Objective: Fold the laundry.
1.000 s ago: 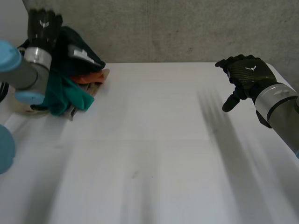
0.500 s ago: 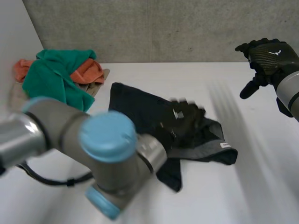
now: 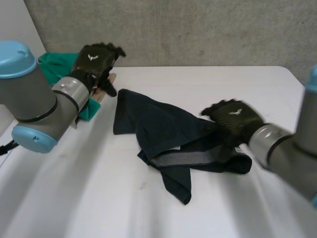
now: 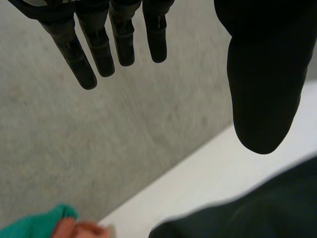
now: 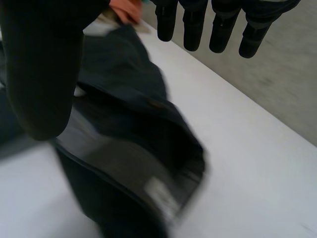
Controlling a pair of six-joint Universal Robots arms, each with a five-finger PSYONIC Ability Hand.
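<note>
While the dark cloth [image 3: 163,129] lies crumpled on the table [image 3: 208,82], neither hand has a grip on it.

Cloth: left end fairly flat, right end bunched. Grey band [image 3: 183,158] turned out along its near edge, with a flap sticking out below that. In the right wrist view there's a white label [image 5: 157,191] on the band.

Left hand [image 3: 95,59]: raised well above the cloth's far left corner, clear of it. In the left wrist view the fingers [image 4: 99,44] are straight and slightly spread, thumb wide apart, nothing between them. The cloth's edge shows beneath the thumb.

Right hand [image 3: 232,118]: over the cloth's bunched right end. Can't tell from the head view whether it touches. In the right wrist view the fingers [image 5: 190,27] are straight, side by side with small gaps. The thumb [image 5: 44,74] is held away from them. Cloth sits under the palm, nothing pinched.

Pile: green cloth [image 3: 52,64] and orange cloth [image 4: 74,229], left of the dark cloth and just behind the left hand, apart from the dark cloth.
</note>
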